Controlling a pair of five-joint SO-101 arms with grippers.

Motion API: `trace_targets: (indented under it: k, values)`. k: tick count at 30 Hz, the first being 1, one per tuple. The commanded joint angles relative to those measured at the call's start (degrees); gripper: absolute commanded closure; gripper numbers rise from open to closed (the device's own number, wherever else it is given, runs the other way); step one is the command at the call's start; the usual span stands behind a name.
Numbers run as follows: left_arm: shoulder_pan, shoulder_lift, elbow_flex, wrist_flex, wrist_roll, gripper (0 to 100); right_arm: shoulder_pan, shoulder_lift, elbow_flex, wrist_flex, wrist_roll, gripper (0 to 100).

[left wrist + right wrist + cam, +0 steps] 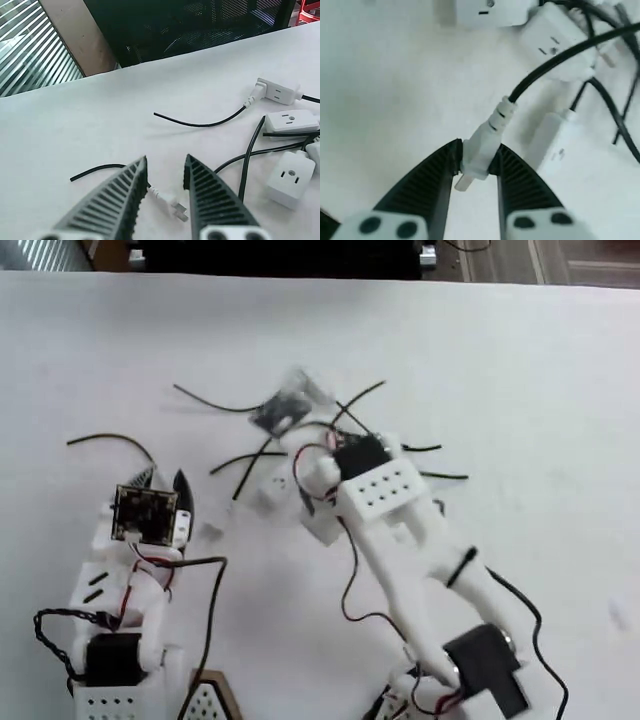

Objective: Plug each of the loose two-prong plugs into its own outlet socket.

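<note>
The left claw (pixel 165 167) hangs open low over the bench (pixel 100 115), a loose white plug (pixel 172 204) lying between its tips, likely lined up for a grab. The right claw (pixel 476 156) pinches a second plug (pixel 482 145) by its body, outlet sockets (pixel 555 37) just beyond, presumably for carrying it over.

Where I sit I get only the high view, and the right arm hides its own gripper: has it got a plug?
Observer: Yes, the right gripper is shut on a white plug with a black cord.
Operator: And the left one?
Observer: The left gripper is open, a loose plug lying on the table, seen through the gap between its fingers.
Operator: Any free socket near?
Observer: A white outlet block lies nearby, face up, nothing plugged in.
</note>
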Motion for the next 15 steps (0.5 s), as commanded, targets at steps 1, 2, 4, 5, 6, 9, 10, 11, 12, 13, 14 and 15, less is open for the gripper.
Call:
trace_targets:
  k: [1, 2, 4, 5, 6, 9, 10, 11, 12, 13, 14, 15]
  values:
    - [0.66, -0.31, -0.18, -0.18, 0.44, 86, -1.01, 3.91, 4.31, -7.52, 3.43, 98.1]
    - [0.66, -0.31, -0.18, -0.18, 0.44, 86, -1.10, 5.58, 4.92, -8.66, 3.43, 98.1]
    - [0.66, -0.31, -0.18, -0.26, 0.44, 86, -1.10, 9.19, 5.10, -9.89, 3.43, 98.1]
    - [0.66, -0.31, -0.18, -0.26, 0.44, 86, -1.10, 10.86, 5.01, -10.51, 3.43, 97.8]
    - [0.66, -0.31, -0.18, -0.26, 0.44, 86, -1.19, 12.35, 4.84, -11.56, 3.34, 97.6]
    - [0.66, -0.31, -0.18, -0.35, 0.44, 86, -0.92, 16.04, 2.99, -11.56, 3.08, 92.3]
    - [0.66, -0.31, -0.18, -0.35, 0.44, 86, -0.92, 16.84, 2.20, -10.86, 3.08, 90.4]
    - [0.66, -0.31, -0.18, -0.35, 0.44, 86, -1.10, 17.45, 1.32, -9.89, 3.08, 88.9]
    - [0.66, -0.31, -0.18, -0.35, 0.44, 86, -1.19, 17.80, 0.35, -8.84, 3.08, 88.3]
    - [0.66, -0.31, -0.18, -0.35, 0.44, 86, -1.19, 17.98, -0.70, -7.78, 2.99, 88.1]
    - [0.66, -0.31, -0.18, -0.35, 0.44, 86, -1.19, 17.98, -1.93, -6.81, 2.81, 88.0]
    - [0.66, -0.31, -0.18, -0.35, 0.44, 86, -1.19, 18.07, -3.16, -5.93, 1.76, 87.9]
